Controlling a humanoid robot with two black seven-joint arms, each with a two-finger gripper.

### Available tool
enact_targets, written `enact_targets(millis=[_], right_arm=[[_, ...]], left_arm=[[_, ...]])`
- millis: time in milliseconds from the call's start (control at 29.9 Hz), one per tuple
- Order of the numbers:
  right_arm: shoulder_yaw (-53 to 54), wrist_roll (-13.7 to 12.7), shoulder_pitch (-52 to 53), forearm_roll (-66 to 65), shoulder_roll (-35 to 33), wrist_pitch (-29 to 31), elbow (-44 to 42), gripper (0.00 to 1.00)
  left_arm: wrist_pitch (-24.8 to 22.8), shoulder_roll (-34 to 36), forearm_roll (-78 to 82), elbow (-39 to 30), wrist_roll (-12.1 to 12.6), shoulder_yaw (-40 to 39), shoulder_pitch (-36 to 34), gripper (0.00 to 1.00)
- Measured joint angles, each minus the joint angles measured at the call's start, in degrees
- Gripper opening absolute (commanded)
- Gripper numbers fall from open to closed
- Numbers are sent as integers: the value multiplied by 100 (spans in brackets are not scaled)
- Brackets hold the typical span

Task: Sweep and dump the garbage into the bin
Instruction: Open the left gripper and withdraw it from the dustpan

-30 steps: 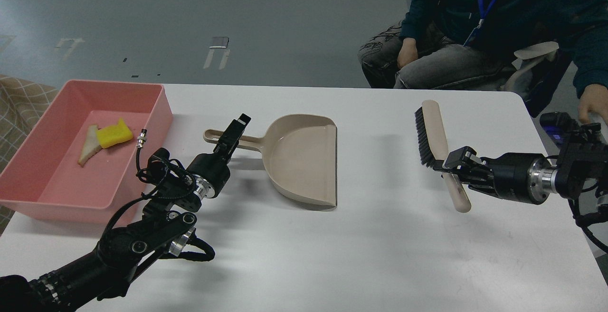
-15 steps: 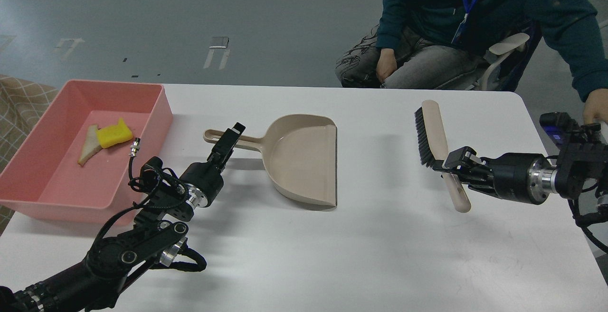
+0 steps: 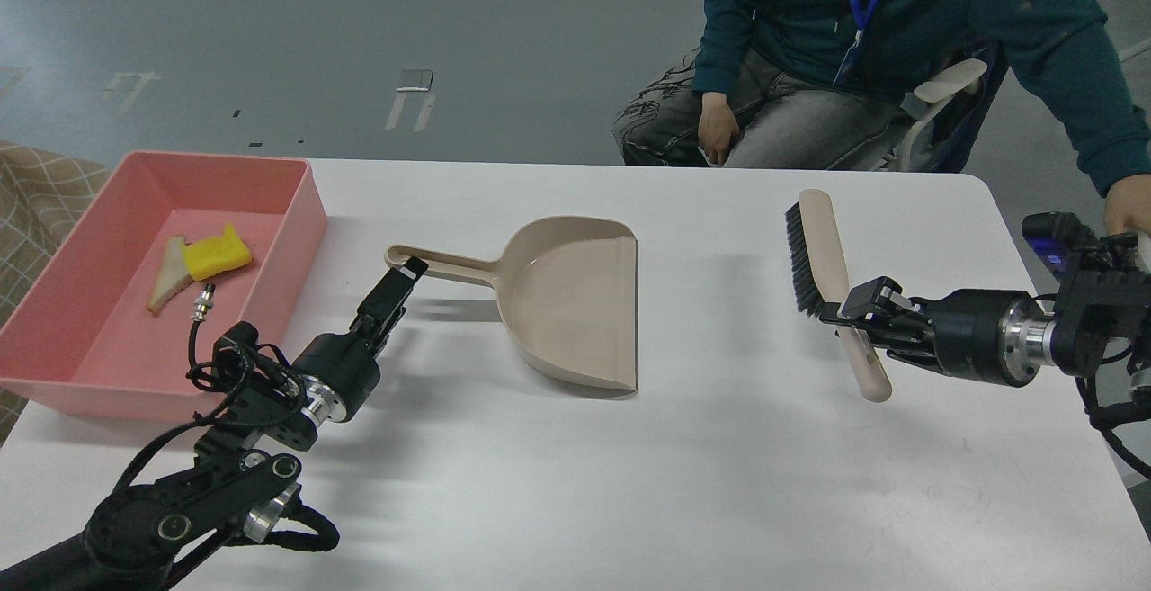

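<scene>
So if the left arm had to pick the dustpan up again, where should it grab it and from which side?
Grip the dustpan by its long thin handle, which sits raised off the table pointing left toward the bin. Come from the left, where the left end effector sits by the handle's tip; the wide scoop looks too broad to pinch.

A white table point(image 3: 701, 465) with rounded corners fills the lower frame, carrying two items. At upper left sits a shallow salmon-pink plastic tub point(image 3: 297, 213), holding a yellow foam chunk point(image 3: 216, 255) and a pale beige strip point(image 3: 167, 274) side by side. At centre lies a beige dustpan point(image 3: 575, 303), its long handle pointing left toward the tub, its open mouth facing right. Well apart at right, a beige long-handled brush point(image 3: 827, 249) with black bristles on its left side is held above the tabletop by the right gripper
</scene>
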Motion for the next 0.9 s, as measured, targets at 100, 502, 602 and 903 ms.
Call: enact_targets(millis=[100, 502, 602, 903], right_arm=[[0, 0, 0, 0, 0, 0, 0, 0], [-7, 0, -119, -38, 27, 0, -15, 0], [-1, 0, -151, -52, 41, 0, -26, 0], [1, 0, -300, -108, 61, 0, -30, 0]], left_arm=[[0, 68, 61, -113, -3, -29, 147, 97], [-38, 772, 58, -844, -7, -347, 211, 96], [-63, 836, 51, -894, -6, -447, 202, 96], [-249, 1001, 16, -906, 5, -580, -155, 96]])
